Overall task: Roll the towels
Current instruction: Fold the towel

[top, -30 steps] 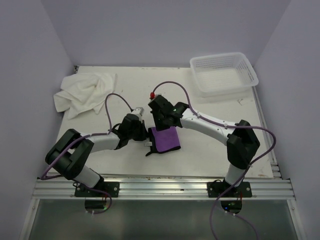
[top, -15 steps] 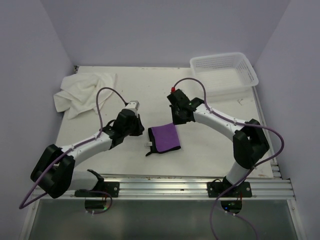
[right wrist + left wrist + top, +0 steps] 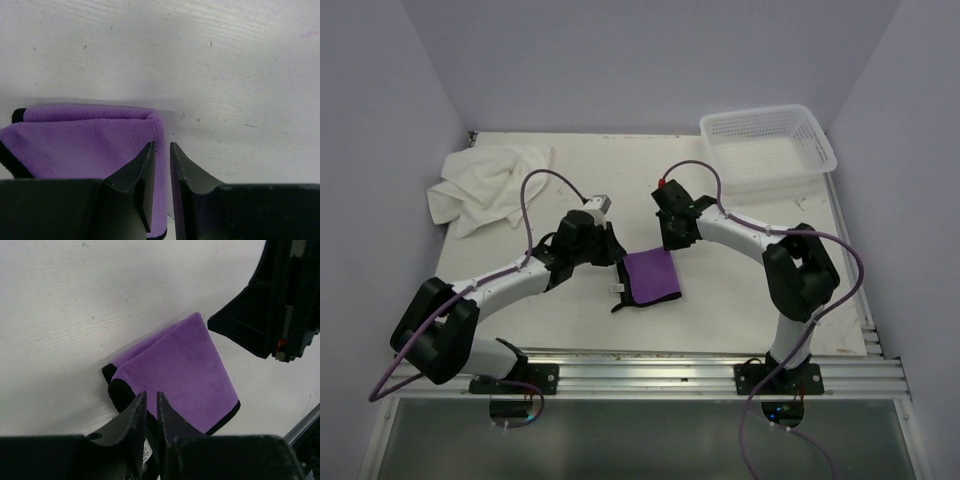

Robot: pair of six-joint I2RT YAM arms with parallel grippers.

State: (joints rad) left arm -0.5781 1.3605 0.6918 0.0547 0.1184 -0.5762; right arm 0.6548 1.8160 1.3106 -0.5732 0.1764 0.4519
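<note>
The small purple towel (image 3: 651,274) with dark edging lies folded flat on the table between my two arms. My left gripper (image 3: 613,246) hovers at its far-left corner, jaws a narrow slit apart and empty; in the left wrist view my left gripper (image 3: 151,394) sits over the purple towel's (image 3: 186,365) dark edge. My right gripper (image 3: 670,239) is at the far-right corner, also narrowly open. In the right wrist view my right gripper (image 3: 161,145) straddles the folded edge of the purple towel (image 3: 85,145) below it. The large white towel (image 3: 485,184) lies crumpled at the far left.
A white perforated basket (image 3: 767,146) stands at the far right corner. Grey walls close in the table on three sides. A metal rail (image 3: 650,375) runs along the near edge. The right arm's black wrist (image 3: 280,295) shows close in the left wrist view.
Both grippers came off the purple towel's far edge, the left rising and the right sinking. The left has since swung back toward its left corner. Both pairs of jaws have parted slightly.
</note>
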